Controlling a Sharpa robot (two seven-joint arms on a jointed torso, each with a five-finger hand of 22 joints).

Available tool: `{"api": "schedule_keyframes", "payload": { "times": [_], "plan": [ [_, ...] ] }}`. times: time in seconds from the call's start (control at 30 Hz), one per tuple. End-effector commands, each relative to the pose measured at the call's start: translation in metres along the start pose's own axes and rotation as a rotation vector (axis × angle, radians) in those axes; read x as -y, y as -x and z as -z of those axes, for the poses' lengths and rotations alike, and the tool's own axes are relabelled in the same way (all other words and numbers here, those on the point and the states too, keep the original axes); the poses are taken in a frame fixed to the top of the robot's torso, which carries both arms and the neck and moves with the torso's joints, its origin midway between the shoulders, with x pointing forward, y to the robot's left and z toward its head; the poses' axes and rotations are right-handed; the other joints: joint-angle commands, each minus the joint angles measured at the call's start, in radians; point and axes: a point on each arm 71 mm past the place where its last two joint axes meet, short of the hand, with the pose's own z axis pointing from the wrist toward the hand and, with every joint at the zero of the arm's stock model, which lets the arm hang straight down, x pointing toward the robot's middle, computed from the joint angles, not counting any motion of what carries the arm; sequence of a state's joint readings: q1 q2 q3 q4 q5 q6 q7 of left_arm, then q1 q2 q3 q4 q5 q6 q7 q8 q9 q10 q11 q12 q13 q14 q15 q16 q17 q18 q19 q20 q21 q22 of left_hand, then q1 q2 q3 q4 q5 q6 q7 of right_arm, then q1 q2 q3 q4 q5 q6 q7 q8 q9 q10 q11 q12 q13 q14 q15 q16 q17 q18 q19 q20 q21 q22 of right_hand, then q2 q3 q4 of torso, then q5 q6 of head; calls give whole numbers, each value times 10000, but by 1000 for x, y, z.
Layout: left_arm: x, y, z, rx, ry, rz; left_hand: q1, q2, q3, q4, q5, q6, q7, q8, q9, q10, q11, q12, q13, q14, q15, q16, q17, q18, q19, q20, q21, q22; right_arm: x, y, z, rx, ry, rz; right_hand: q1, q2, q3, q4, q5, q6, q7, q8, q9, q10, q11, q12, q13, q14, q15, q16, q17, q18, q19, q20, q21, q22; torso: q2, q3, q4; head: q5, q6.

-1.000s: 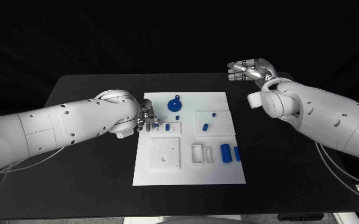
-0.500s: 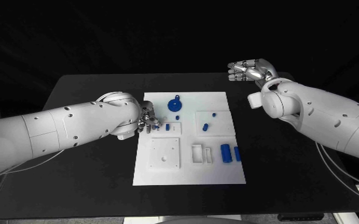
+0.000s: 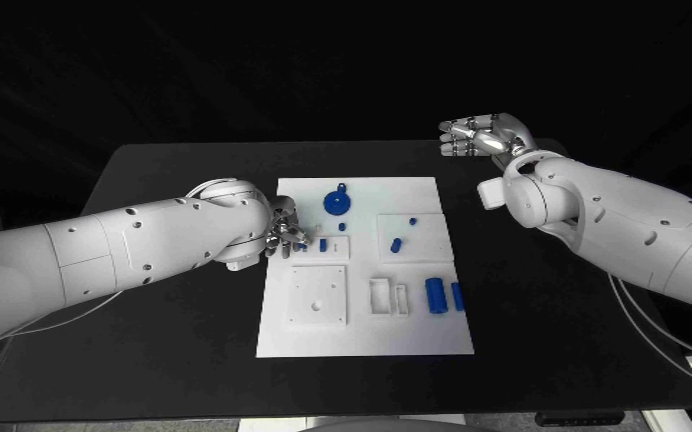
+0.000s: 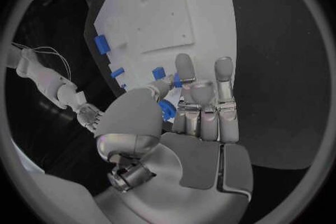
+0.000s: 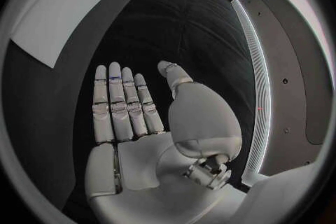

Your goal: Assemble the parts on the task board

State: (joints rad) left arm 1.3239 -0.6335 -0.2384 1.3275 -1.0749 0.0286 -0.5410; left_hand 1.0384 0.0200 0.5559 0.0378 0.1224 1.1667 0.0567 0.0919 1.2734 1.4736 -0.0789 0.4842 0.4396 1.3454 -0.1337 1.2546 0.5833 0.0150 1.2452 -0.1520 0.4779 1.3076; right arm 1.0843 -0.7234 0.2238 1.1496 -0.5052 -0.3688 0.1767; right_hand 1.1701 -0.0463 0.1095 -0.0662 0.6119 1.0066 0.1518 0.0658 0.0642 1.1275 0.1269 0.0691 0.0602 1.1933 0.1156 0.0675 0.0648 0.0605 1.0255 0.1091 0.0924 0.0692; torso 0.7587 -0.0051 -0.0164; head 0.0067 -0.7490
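Observation:
The white task board (image 3: 361,332) lies mid-table. On it are a blue disc (image 3: 339,199), small blue parts (image 3: 323,245) (image 3: 395,245) and two blue cylinders (image 3: 436,294) at its near right. My left hand (image 3: 284,230) hangs at the board's left edge, at the small part. In the left wrist view its fingers (image 4: 217,89) are bent, with the thumb (image 4: 157,89) close to them. Blue parts (image 4: 167,109) show in the gap behind, and a small blue part is held between thumb and finger. My right hand (image 3: 483,136) is raised past the board's far right corner, palm flat and bare (image 5: 140,117).
A square white plate (image 3: 317,297) with a hole sits at the board's near left, and a white slotted block (image 3: 382,295) stands beside it. Black table (image 3: 173,352) surrounds the board on all sides. My right forearm (image 3: 591,212) hangs over the table's right side.
My left hand has sunk slightly, staying at the small blue part. The right hand and all parts are unchanged.

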Motion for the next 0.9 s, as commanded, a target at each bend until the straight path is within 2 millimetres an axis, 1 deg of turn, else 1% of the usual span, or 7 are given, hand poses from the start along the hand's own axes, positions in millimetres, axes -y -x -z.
{"api": "schedule_keyframes", "payload": {
  "times": [0.03, 0.17, 0.4, 0.9],
  "plan": [
    [1, -4, -1, -124, -52, -154, 114, 50, 895, -912, 12, 1011, -932, -5, -7, 192, -72, 26, 7, -18, -25, -3, -11, -84, -26, -17, 29, 193, 0, -1, 0, -160, 63, -32, -18, 0, -6, 49, 33, -42, 32, -34, -4, -60, 20, -32, -14, -68, -17, -51, -14, 124, -65, 27, -17, -16, 4, -1, -5, -1, -4],
    [1, -5, -1, -156, -58, -163, 113, 56, 895, -906, -5, 1010, -932, -7, -2, 193, -71, 26, 7, -22, -24, -7, -21, -84, -28, -16, 25, 193, 0, -1, 0, -163, 62, -33, -18, 0, -6, 49, 33, -42, 32, -34, -4, -60, 20, -32, -14, -68, -17, -51, -14, 124, -65, 27, -17, -16, 2, -9, 3, 4, -7],
    [0, -5, -1, -184, -51, -168, 113, 56, 895, -906, -5, 1010, -932, -7, -2, 193, -71, 26, 7, -22, -24, -7, -21, -84, -28, -16, 25, 193, 0, -2, 0, -165, 60, -34, -20, 1, -6, 56, 38, -42, 30, -34, -4, -58, 19, -30, -13, -66, -17, -49, -14, 125, -64, 27, -17, -15, 1, 1, -4, 2, -3],
    [1, -8, 0, -383, -100, -270, 126, 44, 887, -917, -16, 1013, -932, -13, 15, 198, -70, 27, 10, -19, -25, -2, -20, -86, -26, -17, 17, 193, 1, -1, 0, -163, 46, -32, -19, -1, -5, 58, 39, -42, 32, -33, -4, -58, 20, -30, -13, -69, -17, -51, -14, 124, -65, 27, -18, -16, 4, -1, -4, 11, -8]
  ]
}}
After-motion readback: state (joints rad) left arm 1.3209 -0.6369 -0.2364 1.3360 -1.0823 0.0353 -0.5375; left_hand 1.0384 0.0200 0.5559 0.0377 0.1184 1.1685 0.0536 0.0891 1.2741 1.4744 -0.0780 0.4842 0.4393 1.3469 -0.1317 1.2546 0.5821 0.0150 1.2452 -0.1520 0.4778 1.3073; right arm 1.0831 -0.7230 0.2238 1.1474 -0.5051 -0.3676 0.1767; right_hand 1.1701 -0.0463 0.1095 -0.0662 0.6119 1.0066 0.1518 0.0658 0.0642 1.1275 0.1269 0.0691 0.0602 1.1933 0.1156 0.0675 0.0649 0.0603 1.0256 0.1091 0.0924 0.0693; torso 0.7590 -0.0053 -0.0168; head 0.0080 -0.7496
